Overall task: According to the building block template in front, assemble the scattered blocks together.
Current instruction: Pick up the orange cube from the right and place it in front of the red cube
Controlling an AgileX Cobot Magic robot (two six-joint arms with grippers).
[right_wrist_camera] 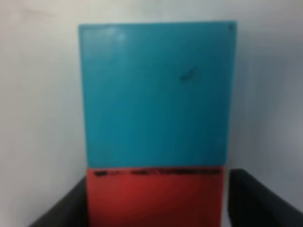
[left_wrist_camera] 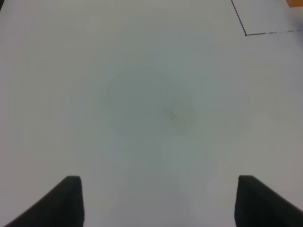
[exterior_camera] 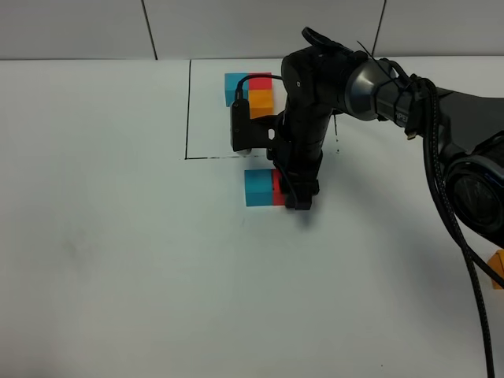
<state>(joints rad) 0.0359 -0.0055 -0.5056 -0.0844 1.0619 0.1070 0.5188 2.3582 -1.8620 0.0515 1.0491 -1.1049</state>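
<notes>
Right gripper (exterior_camera: 298, 200) points straight down, its fingers (right_wrist_camera: 258, 198) close on either side of the red cube (right_wrist_camera: 154, 198); pinching or just clear, I cannot tell. The red cube touches the teal cube (exterior_camera: 257, 187), just outside the frame of the template (exterior_camera: 250, 88). The arm reaches in from the right, wrist bent down. Left gripper (left_wrist_camera: 158, 201) is parted, holding nothing, above bare table (left_wrist_camera: 142, 94)

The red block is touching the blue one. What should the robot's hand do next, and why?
Probably lift the right hand straight up off the red block. Red already sits flush against the blue block, and the orange block lies alone at the far right.
</notes>
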